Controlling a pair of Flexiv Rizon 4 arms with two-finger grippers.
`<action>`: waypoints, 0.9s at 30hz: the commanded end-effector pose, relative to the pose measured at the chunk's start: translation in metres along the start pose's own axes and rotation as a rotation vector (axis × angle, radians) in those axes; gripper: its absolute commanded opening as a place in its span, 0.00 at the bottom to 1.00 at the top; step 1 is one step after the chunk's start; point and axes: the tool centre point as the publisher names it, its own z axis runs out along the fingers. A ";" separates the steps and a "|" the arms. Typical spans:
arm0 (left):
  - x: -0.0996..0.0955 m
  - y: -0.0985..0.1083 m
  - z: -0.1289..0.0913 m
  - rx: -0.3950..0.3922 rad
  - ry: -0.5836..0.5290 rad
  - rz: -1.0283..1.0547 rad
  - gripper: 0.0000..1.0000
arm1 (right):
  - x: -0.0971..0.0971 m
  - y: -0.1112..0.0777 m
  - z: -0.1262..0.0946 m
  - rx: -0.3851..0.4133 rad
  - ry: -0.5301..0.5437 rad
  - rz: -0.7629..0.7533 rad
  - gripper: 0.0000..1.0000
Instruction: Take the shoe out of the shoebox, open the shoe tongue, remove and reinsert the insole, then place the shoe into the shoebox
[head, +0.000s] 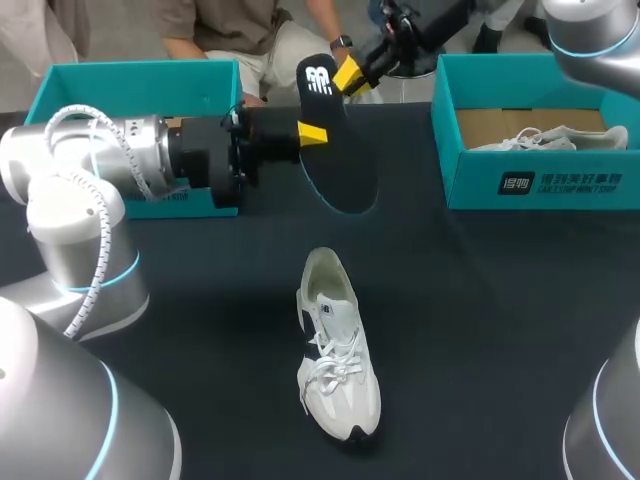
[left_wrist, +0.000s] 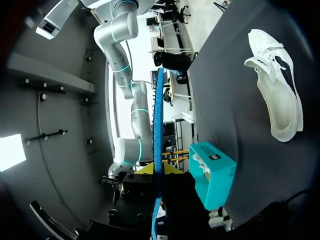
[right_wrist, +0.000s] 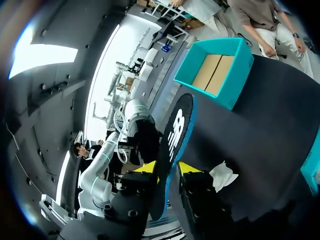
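A black insole (head: 335, 150) with a white logo at its upper end hangs upright in the air over the back of the table. My left gripper (head: 310, 132) comes in from the left and is shut on its middle. In the left wrist view the insole (left_wrist: 158, 125) shows edge-on between the yellow tips of that gripper (left_wrist: 159, 170). My right gripper (head: 345, 75) is at the insole's logo end. Its fingers are shut on the insole (right_wrist: 172, 135), so the right gripper (right_wrist: 167, 167) holds it too. The white shoe (head: 335, 350) lies on the table below, toe toward me.
A teal shoebox (head: 540, 185) at the back right holds another white shoe (head: 545, 138). A second teal box (head: 60, 85) stands at the back left, behind my left arm. Dark tabletop surrounds the shoe.
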 end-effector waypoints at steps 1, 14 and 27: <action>0.002 0.001 -0.001 0.005 0.005 0.002 0.00 | 0.002 -0.014 -0.009 -0.018 -0.050 0.023 1.00; 0.011 0.000 -0.002 0.020 0.031 -0.014 0.00 | 0.005 -0.033 -0.040 -0.044 -0.307 0.049 1.00; 0.026 0.000 -0.004 0.022 0.060 -0.039 0.00 | 0.013 -0.051 -0.063 -0.051 -0.640 0.051 1.00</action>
